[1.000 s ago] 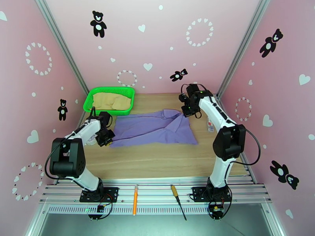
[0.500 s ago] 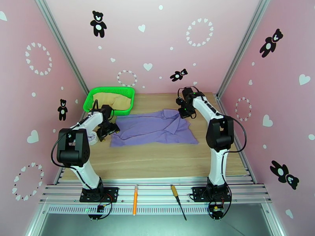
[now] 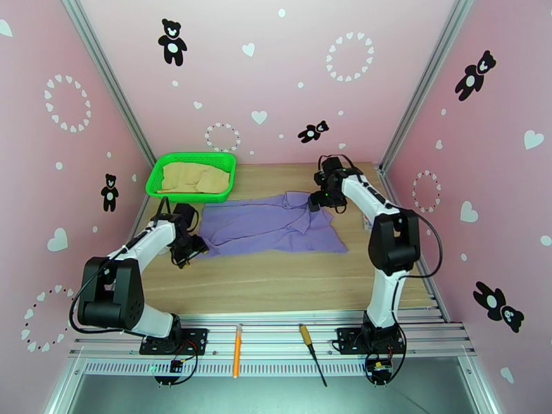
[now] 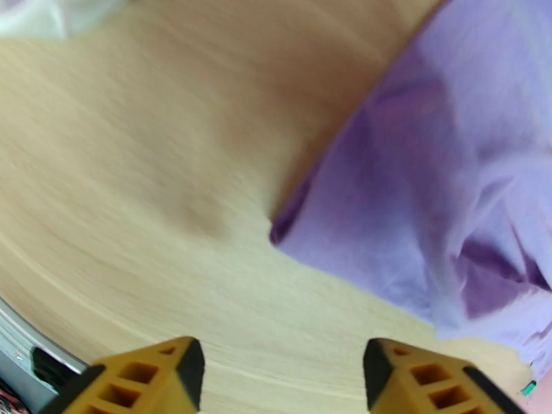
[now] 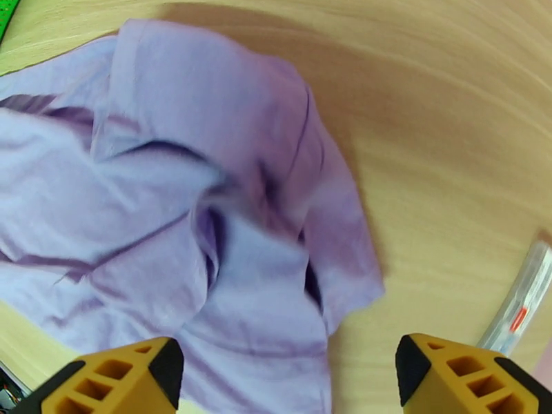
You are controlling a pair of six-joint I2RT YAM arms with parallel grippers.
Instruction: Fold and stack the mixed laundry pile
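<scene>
Light wooden tabletop (image 3: pixel 276 284): lavender-purple cloth shirt (image 3: pixel 269 230) rumpled, spread across middle. Green plastic mesh basket (image 3: pixel 153 179) at far-left corner, smaller tan-beige cloth garment (image 3: pixel 195 178) inside. Left gripper (image 4: pixel 283 363) over bare wood beside shirt's near-left corner, yellow fingers apart, nothing between. Right gripper (image 5: pixel 290 367) over shirt's far-right corner, fingers spread wide, empty.

Lavender shirt (image 3: pixel 276 225) released; left hand (image 4: pixel 279 370), right hand (image 5: pixel 290 367) opened.
</scene>
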